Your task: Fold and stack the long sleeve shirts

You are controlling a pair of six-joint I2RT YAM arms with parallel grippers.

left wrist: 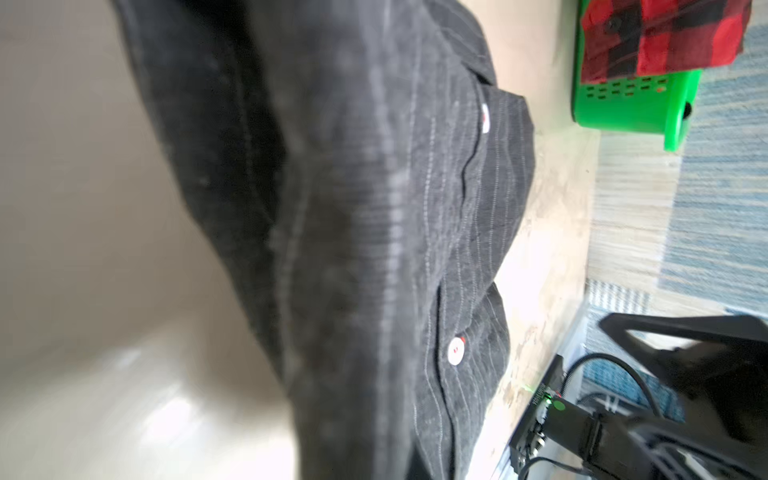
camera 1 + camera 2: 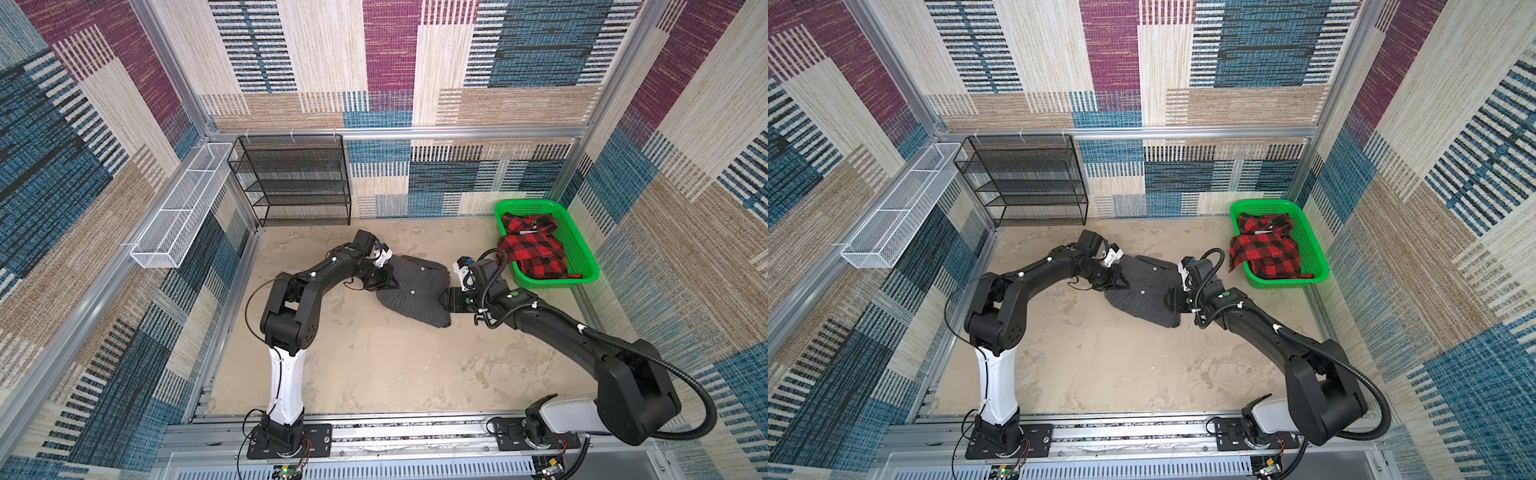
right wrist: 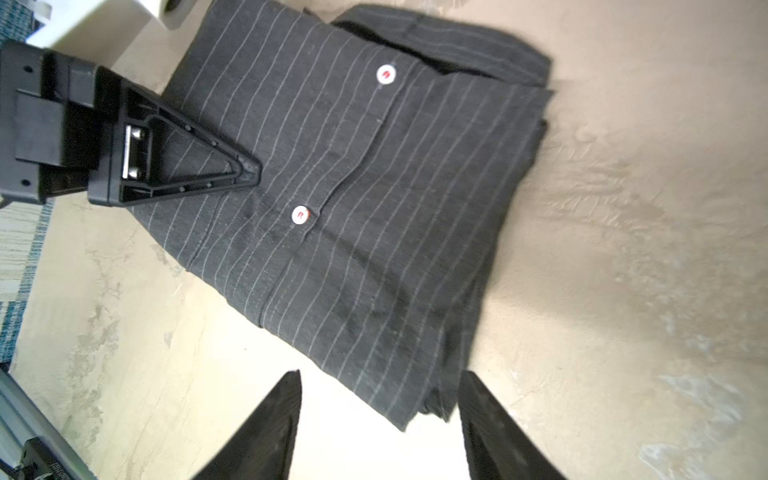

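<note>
Mid-frame in a top view, left end effector [image 2: 390, 284] clamps the pinstriped shirt [image 2: 415, 293], right end effector [image 2: 447, 299] gapes opposite, likely for lifting.

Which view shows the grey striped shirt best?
Right wrist view: the folded grey shirt is sharp, nearly whole, buttons clear. Both top views show it small; the left wrist view, blurred cloth up close.

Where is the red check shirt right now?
In both top views the red check shirt lies bunched in the green basket at the far right rear, right of the grey pinstripe shirt.
</note>
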